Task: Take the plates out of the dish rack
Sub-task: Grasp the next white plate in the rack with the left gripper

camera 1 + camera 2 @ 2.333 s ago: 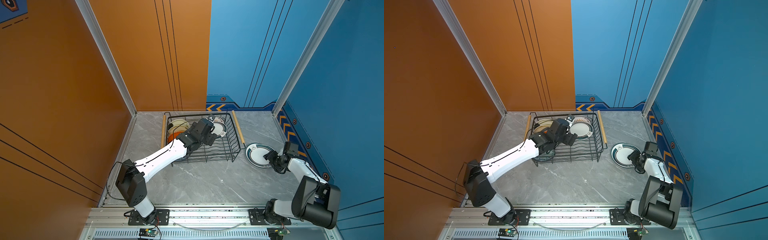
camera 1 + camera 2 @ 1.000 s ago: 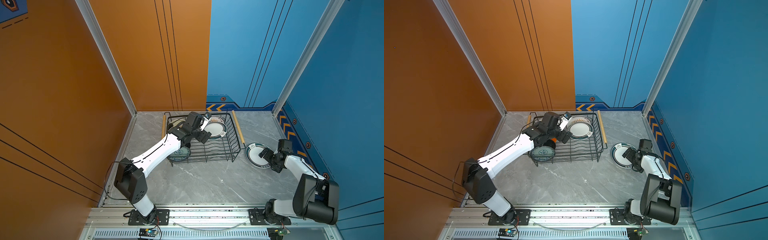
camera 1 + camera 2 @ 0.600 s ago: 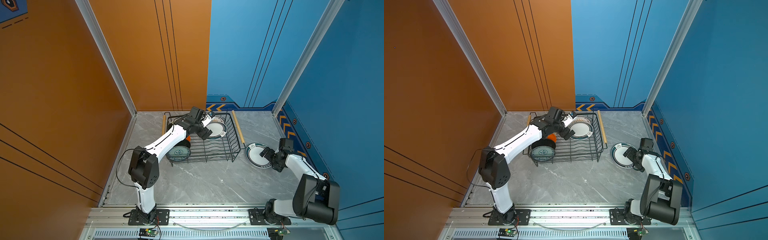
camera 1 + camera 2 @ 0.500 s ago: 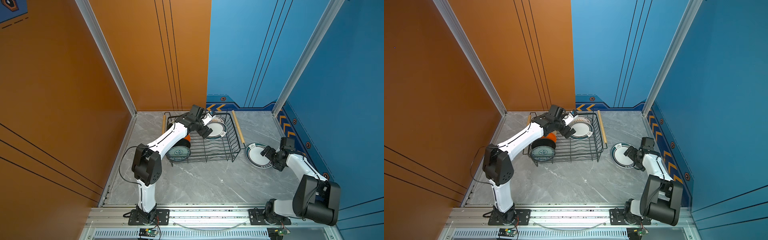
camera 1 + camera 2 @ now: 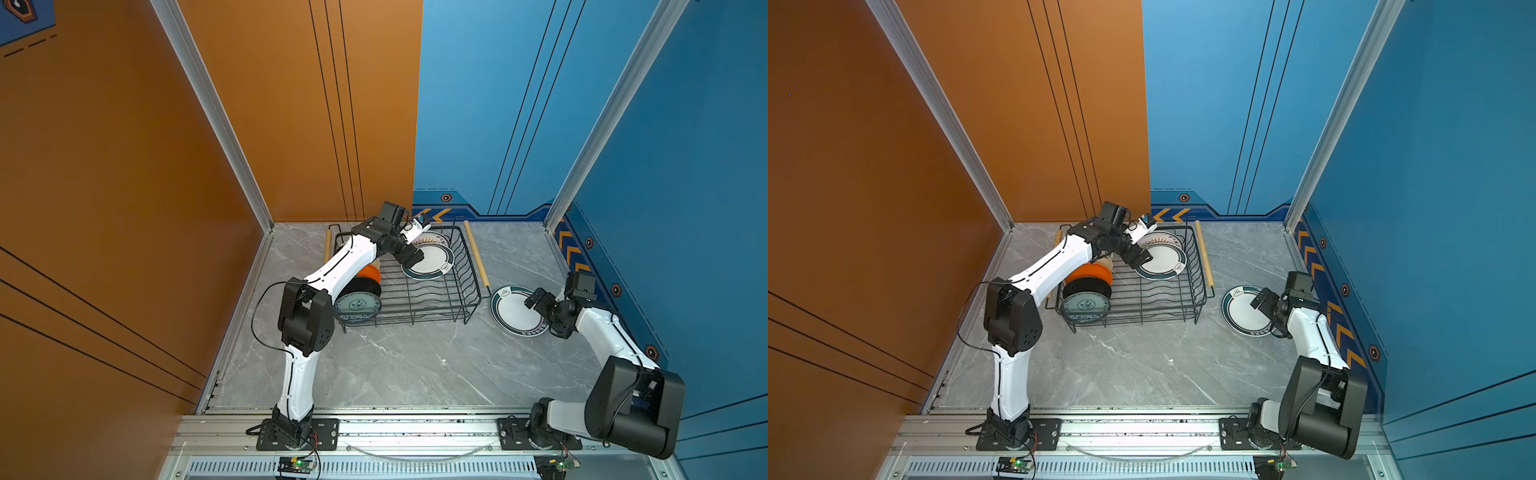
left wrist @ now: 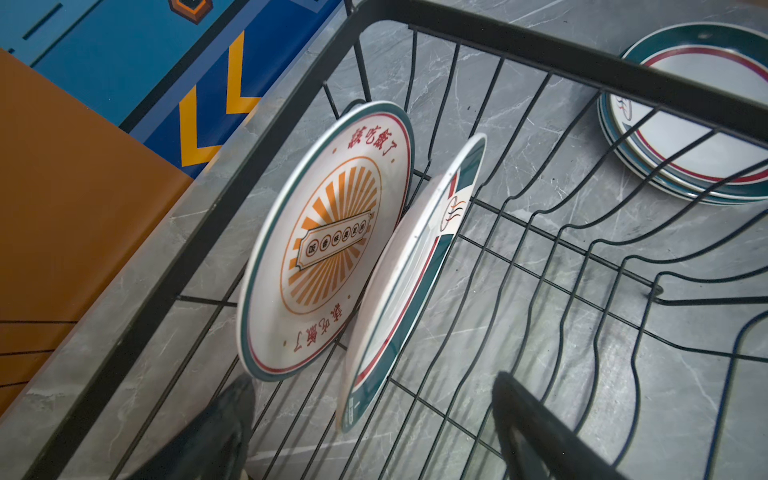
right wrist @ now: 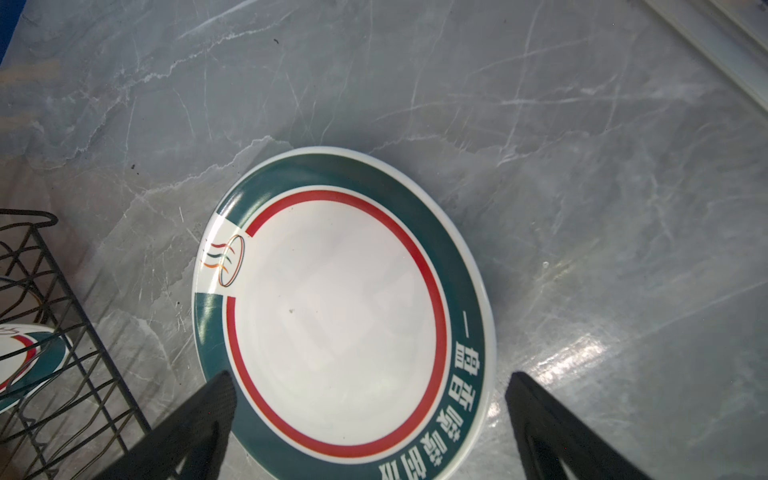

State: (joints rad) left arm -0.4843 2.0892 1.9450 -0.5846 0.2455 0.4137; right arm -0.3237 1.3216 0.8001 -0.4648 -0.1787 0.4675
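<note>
Risk I log: my left claw (image 6: 374,380), spread astride the green-rimmed plate (image 6: 399,291) on edge in the rack (image 6: 498,37), may on an off-centre pinch topple it and the sunburst plate (image 6: 324,237) beside it; right claw (image 7: 370,378) spread above the flat plate (image 7: 340,316) on the table (image 7: 582,124).

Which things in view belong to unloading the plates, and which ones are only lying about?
Job: dish rack; sunburst plate; green-rimmed plate; orange plate; black plate; teal patterned plate; unloaded plates; left claw; right claw.
Not job: table; walls; rail.
</note>
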